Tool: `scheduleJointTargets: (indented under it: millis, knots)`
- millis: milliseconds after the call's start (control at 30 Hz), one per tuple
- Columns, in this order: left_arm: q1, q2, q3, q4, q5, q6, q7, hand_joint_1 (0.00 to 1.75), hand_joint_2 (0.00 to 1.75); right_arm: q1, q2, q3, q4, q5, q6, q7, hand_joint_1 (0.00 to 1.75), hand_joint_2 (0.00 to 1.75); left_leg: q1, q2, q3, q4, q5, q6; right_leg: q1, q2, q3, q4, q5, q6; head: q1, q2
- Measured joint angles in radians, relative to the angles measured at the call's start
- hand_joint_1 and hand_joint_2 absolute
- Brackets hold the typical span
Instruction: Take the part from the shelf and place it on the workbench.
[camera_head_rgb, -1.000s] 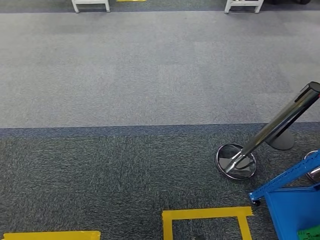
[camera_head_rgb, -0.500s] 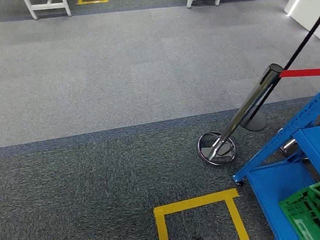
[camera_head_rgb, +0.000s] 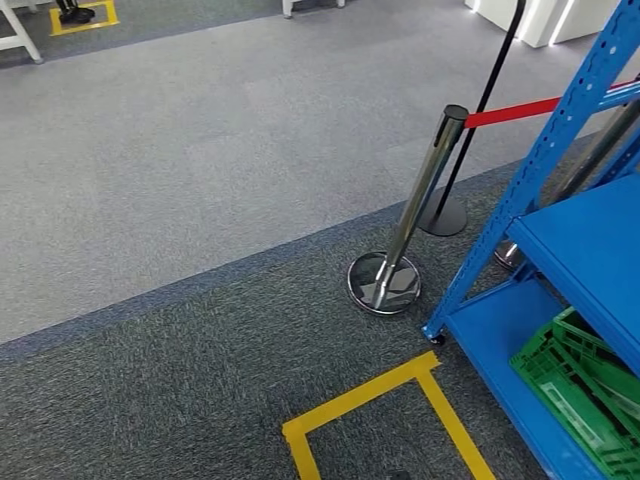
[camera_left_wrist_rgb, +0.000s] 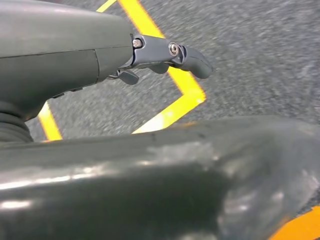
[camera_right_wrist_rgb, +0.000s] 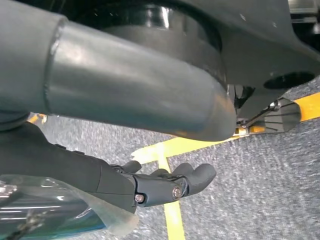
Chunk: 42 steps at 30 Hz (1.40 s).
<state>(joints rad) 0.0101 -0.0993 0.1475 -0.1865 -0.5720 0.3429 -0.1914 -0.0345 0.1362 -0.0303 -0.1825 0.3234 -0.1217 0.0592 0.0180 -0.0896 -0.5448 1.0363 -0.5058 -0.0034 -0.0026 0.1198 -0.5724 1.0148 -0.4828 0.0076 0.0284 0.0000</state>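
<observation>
You can't make out any part: the blue shelf (camera_head_rgb: 573, 250) is cut off at the right edge. Its bottom tier holds a green crate (camera_head_rgb: 585, 385). Left hand (camera_left_wrist_rgb: 166, 52) and right hand (camera_right_wrist_rgb: 166, 185) hang empty, fingers loosely extended. Open carpet (camera_head_rgb: 189, 180) fills the left; a stanchion (camera_head_rgb: 411, 215) stands beside the shelf.

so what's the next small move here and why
Probably keep turning right until the blue shelf faces the robot squarely. In the head view it sits at the right edge, only partly visible, with a green crate on its bottom level. The left hand and right hand hang over carpet, holding nothing.
</observation>
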Motion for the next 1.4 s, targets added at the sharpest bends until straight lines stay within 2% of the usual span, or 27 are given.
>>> scheduleJointTargets:
  millis: [33, 67, 100, 167, 233, 300, 333, 400, 467, 533, 567, 600, 667, 733, 767, 800, 833, 900, 967, 1033, 1100, 1167, 1233, 1300, 1333, 1367, 1400]
  knots:
    - [0.0, 0.0, 0.0, 0.0, 0.0, -0.001, -0.003, 0.0, 0.0, 0.0, 0.0, 0.0, 0.0, 0.0, 0.0, 0.0, 0.0, 0.0, -0.001, -0.003, 0.002, -0.007, -0.004, 0.003, -0.002, 0.012, -0.006, 0.001, 0.002, 0.007, 0.0, 0.0]
    - [0.0, 0.0, 0.0, 0.0, 0.0, -0.002, -0.006, 0.0, 0.0, 0.002, 0.0, 0.0, 0.0, 0.0, 0.0, 0.001, 0.0, 0.0, -0.002, 0.008, 0.003, -0.012, -0.004, 0.007, -0.005, 0.024, -0.014, 0.0, 0.005, 0.015, 0.0, 0.0]
    - [-0.001, 0.001, 0.0, 0.0, 0.0, -0.003, -0.008, 0.0, 0.0, 0.005, 0.0, 0.0, 0.0, 0.0, -0.001, 0.003, 0.0, 0.0, -0.001, 0.021, 0.004, -0.016, -0.001, 0.013, -0.005, 0.021, -0.02, 0.002, 0.004, 0.021, 0.0, 0.0]
    - [-0.002, 0.001, 0.001, 0.0, -0.001, -0.003, -0.011, 0.0, 0.0, 0.005, 0.0, 0.0, 0.001, 0.0, -0.007, 0.011, 0.0, 0.0, 0.0, 0.051, 0.008, -0.028, 0.005, 0.026, -0.002, -0.028, -0.05, 0.049, -0.027, 0.03, 0.006, 0.0]
    - [-0.001, 0.001, 0.001, 0.0, -0.001, -0.004, -0.012, 0.0, 0.0, 0.002, 0.0, 0.0, 0.0, 0.001, -0.011, 0.018, 0.0, 0.0, -0.003, 0.085, 0.009, -0.032, 0.005, 0.033, -0.002, -0.092, -0.108, 0.169, -0.092, 0.036, 0.011, 0.0]
    - [0.001, 0.001, 0.003, 0.0, 0.001, -0.004, -0.008, 0.0, 0.0, 0.004, 0.0, 0.0, 0.0, 0.003, -0.01, 0.018, 0.0, 0.0, -0.006, 0.12, 0.01, -0.032, 0.003, 0.034, -0.005, -0.112, -0.156, 0.27, -0.127, 0.042, 0.011, 0.0]
    - [0.001, 0.002, 0.003, 0.0, 0.002, -0.004, -0.006, 0.0, 0.0, 0.005, 0.0, 0.0, 0.0, 0.004, -0.009, 0.017, 0.0, 0.0, -0.006, 0.135, 0.01, -0.032, 0.001, 0.033, -0.007, -0.116, -0.155, 0.272, -0.118, 0.044, 0.012, 0.0]
    - [-0.001, 0.001, 0.004, 0.0, 0.002, -0.004, -0.005, 0.0, 0.0, 0.007, 0.0, 0.0, 0.0, 0.005, -0.008, 0.016, 0.0, 0.0, -0.006, 0.158, 0.015, -0.032, -0.003, 0.03, -0.009, -0.137, -0.09, 0.161, -0.058, 0.044, 0.012, 0.0]
    - [-0.002, 0.0, 0.004, 0.0, 0.002, -0.004, -0.004, 0.0, 0.0, 0.005, 0.0, 0.0, 0.0, 0.007, -0.008, 0.014, 0.0, 0.0, -0.01, 0.177, 0.022, -0.03, -0.009, 0.02, -0.004, -0.176, -0.016, 0.033, -0.017, 0.036, 0.011, 0.0]
    - [-0.003, 0.0, 0.004, 0.0, 0.002, -0.004, -0.004, 0.0, 0.0, 0.004, 0.0, 0.0, 0.0, 0.008, -0.007, 0.012, 0.0, 0.0, -0.013, 0.193, 0.027, -0.028, -0.013, 0.01, 0.003, -0.187, 0.008, -0.005, -0.013, 0.023, 0.01, 0.0]
    - [-0.004, -0.001, 0.005, 0.0, 0.002, -0.004, -0.004, 0.0, 0.0, 0.005, 0.0, 0.0, 0.0, 0.008, -0.007, 0.012, 0.0, 0.0, -0.013, 0.202, 0.03, -0.029, -0.015, 0.005, 0.003, -0.175, 0.007, -0.006, -0.011, 0.015, 0.009, 0.0]
    - [-0.006, -0.001, 0.005, 0.0, 0.002, -0.004, -0.006, 0.0, 0.0, 0.007, 0.0, 0.0, 0.0, 0.007, -0.007, 0.012, 0.0, 0.0, -0.01, 0.201, 0.033, -0.028, -0.019, -0.001, 0.003, -0.166, 0.008, -0.009, -0.01, 0.009, 0.009, 0.0]
    - [-0.007, -0.002, 0.005, 0.0, 0.002, -0.005, -0.009, 0.0, 0.0, 0.006, 0.0, 0.0, 0.0, 0.006, -0.007, 0.011, 0.0, 0.0, -0.004, 0.162, 0.02, 0.014, -0.05, -0.011, -0.001, -0.145, 0.014, -0.017, -0.005, -0.005, 0.005, 0.0]
    - [-0.005, -0.002, 0.005, 0.0, 0.002, -0.006, -0.011, 0.0, 0.0, 0.004, 0.0, 0.0, 0.0, 0.005, -0.007, 0.01, 0.0, 0.0, -0.002, 0.111, -0.033, 0.134, -0.112, -0.015, -0.003, -0.122, 0.019, -0.019, -0.003, -0.014, 0.0, 0.0]
    - [-0.002, -0.002, 0.005, 0.0, 0.003, -0.007, -0.011, 0.0, 0.0, 0.003, 0.0, -0.001, 0.0, 0.005, -0.007, 0.01, 0.0, 0.0, -0.002, 0.103, -0.067, 0.203, -0.139, -0.016, -0.002, -0.108, 0.019, -0.019, -0.003, -0.016, 0.0, 0.0]
    - [0.0, -0.001, 0.005, 0.0, 0.004, -0.008, -0.011, 0.0, 0.0, 0.004, 0.0, -0.001, 0.0, 0.004, -0.007, 0.01, 0.0, 0.0, -0.002, 0.1, -0.092, 0.251, -0.148, -0.016, -0.001, -0.092, 0.021, -0.019, -0.003, -0.017, 0.0, 0.0]
    - [0.002, -0.001, 0.005, 0.0, 0.005, -0.008, -0.01, 0.0, 0.0, 0.004, 0.0, -0.001, 0.0, 0.004, -0.007, 0.01, 0.0, 0.0, -0.002, 0.099, -0.103, 0.264, -0.137, -0.016, 0.0, -0.076, 0.023, -0.018, -0.004, -0.017, 0.0, 0.0]
    - [0.002, 0.0, 0.005, 0.0, 0.005, -0.008, -0.01, 0.0, 0.0, 0.006, 0.0, -0.001, 0.0, 0.003, -0.007, 0.01, 0.0, 0.0, -0.001, 0.086, -0.077, 0.178, -0.062, -0.012, -0.001, -0.044, 0.028, -0.016, -0.006, -0.015, 0.0, 0.0]
    - [0.002, 0.0, 0.006, 0.0, 0.005, -0.008, -0.008, 0.0, 0.0, 0.005, 0.0, -0.001, 0.0, 0.003, -0.007, 0.01, 0.0, 0.0, 0.003, 0.043, -0.029, 0.051, -0.001, -0.007, -0.001, -0.016, 0.027, -0.009, -0.01, -0.008, 0.0, 0.0]
    - [0.002, 0.001, 0.006, 0.001, 0.003, -0.009, -0.012, 0.0, 0.0, 0.004, 0.0, -0.001, 0.0, 0.002, -0.007, 0.011, 0.0, 0.0, 0.004, 0.016, -0.01, -0.001, 0.005, -0.002, -0.004, 0.007, 0.017, -0.004, -0.011, 0.005, -0.001, 0.0]
    - [0.0, 0.001, 0.006, 0.001, 0.002, -0.011, -0.021, 0.0, 0.0, 0.008, 0.0, -0.001, 0.0, 0.001, -0.007, 0.012, 0.0, 0.0, 0.002, 0.031, -0.008, -0.009, 0.004, 0.006, -0.007, 0.021, 0.003, -0.004, -0.011, 0.019, -0.001, 0.0]
    - [-0.001, 0.0, 0.007, 0.001, 0.002, -0.013, -0.031, 0.0, 0.0, 0.011, 0.0, -0.001, 0.0, 0.0, -0.007, 0.012, 0.0, 0.0, 0.003, 0.054, -0.005, -0.018, 0.008, 0.019, -0.006, -0.023, -0.017, 0.025, -0.032, 0.028, 0.004, 0.0]
    - [0.001, 0.0, 0.009, 0.001, 0.002, -0.016, -0.039, 0.0, 0.0, 0.009, 0.0, -0.002, 0.0, -0.001, -0.007, 0.012, 0.0, 0.0, 0.001, 0.083, -0.004, -0.022, 0.008, 0.029, -0.004, -0.089, -0.067, 0.131, -0.094, 0.036, 0.01, 0.0]
    - [0.004, 0.0, 0.012, 0.001, 0.002, -0.018, -0.043, 0.0, 0.0, 0.008, 0.0, -0.002, 0.0, -0.001, -0.007, 0.012, 0.0, 0.0, -0.001, 0.116, -0.004, -0.021, 0.005, 0.033, -0.007, -0.111, -0.13, 0.254, -0.145, 0.042, 0.012, 0.0]
    - [0.005, 0.0, 0.012, 0.001, 0.002, -0.019, -0.045, 0.0, 0.0, 0.009, 0.0, -0.002, 0.0, -0.002, -0.006, 0.012, 0.0, 0.0, -0.002, 0.131, -0.003, -0.021, 0.004, 0.033, -0.008, -0.113, -0.141, 0.277, -0.145, 0.044, 0.012, 0.0]
    - [0.004, 0.0, 0.013, 0.001, 0.002, -0.02, -0.046, 0.0, 0.0, 0.01, 0.0, -0.002, 0.0, -0.003, -0.006, 0.012, 0.0, 0.0, -0.002, 0.144, -0.002, -0.021, 0.002, 0.032, -0.009, -0.118, -0.131, 0.258, -0.125, 0.045, 0.012, 0.0]
    - [0.003, 0.0, 0.013, 0.001, 0.001, -0.021, -0.048, 0.0, 0.0, 0.011, 0.0, -0.002, 0.0, -0.004, -0.006, 0.011, 0.0, 0.0, -0.002, 0.156, 0.001, -0.021, 0.0, 0.03, -0.009, -0.128, -0.102, 0.203, -0.091, 0.045, 0.013, 0.0]
